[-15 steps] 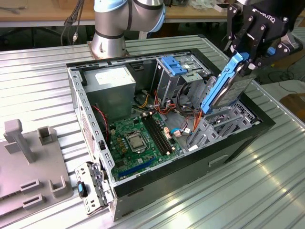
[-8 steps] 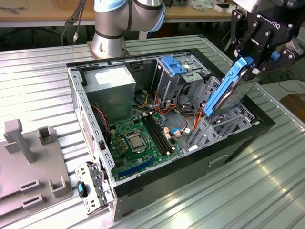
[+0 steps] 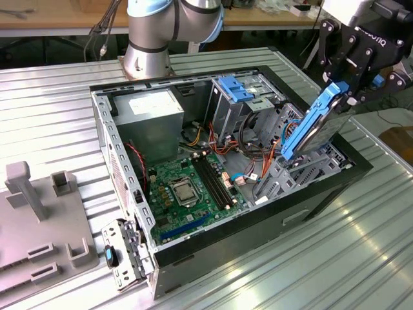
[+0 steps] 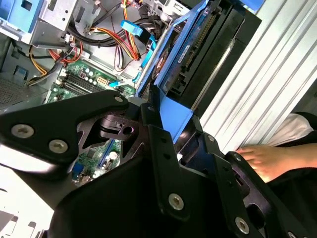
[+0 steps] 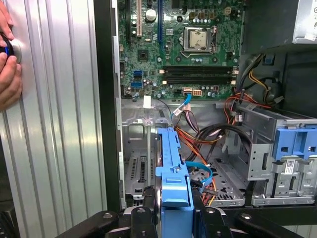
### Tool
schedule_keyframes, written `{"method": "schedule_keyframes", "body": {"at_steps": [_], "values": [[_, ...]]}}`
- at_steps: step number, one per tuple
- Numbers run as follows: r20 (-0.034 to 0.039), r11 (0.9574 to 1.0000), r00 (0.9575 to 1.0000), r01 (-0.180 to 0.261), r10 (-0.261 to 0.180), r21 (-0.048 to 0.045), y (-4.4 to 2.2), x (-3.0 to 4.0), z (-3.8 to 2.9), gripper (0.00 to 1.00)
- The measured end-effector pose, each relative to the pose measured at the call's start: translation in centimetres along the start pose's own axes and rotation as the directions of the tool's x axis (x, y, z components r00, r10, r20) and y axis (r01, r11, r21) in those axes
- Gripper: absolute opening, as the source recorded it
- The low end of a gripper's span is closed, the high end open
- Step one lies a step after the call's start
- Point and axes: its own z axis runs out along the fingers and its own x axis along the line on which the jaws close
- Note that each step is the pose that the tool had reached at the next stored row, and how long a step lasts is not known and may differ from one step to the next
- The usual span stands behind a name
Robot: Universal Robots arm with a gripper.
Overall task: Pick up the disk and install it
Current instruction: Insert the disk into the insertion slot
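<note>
1. Ribbed silver metal makes up the counter (image 3: 361,252), its slats catching the light. In the exterior view we see a wooden surface (image 3: 58,19) behind it and the arm's base (image 3: 148,45) standing at the far edge.
2. On the counter lies an open computer case (image 3: 258,239) with black walls. Inside we make out the green motherboard (image 3: 187,187), the grey power supply (image 3: 151,106) and, at the back, a metal cage carrying a lighter blue bracket (image 3: 235,87).
3. At the exterior view's left sits a grey fixture plate (image 3: 39,226) with upright posts. A small metal latch piece (image 3: 122,255) hangs at the case's near corner.
4. In the first wrist view a person's hand (image 5: 7,74) rests on the counter beside the case, well apart from the tool.
5. Orange, red and black wires (image 5: 198,134) and a thin blue cable (image 5: 200,171) crowd the bay under the disk.
6. We see the tool (image 3: 342,90) clamped on the upper end of the disk (image 3: 316,126), its fingers pressed against the bright blue rails.
7. The disk has a dark grey body framed in blue. It tilts steeply at the exterior view's right, its lower end dipping into the case above a grey bay. We cannot tell whether it touches the bay.
</note>
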Motion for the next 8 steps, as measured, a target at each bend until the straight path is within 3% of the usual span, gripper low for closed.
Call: {"method": "schedule_keyframes", "body": {"at_steps": [8], "values": [[-0.0021,1.0000,1.0000,-0.009,0.009,0.0004,0.17,0.27,0.71,0.37]]}}
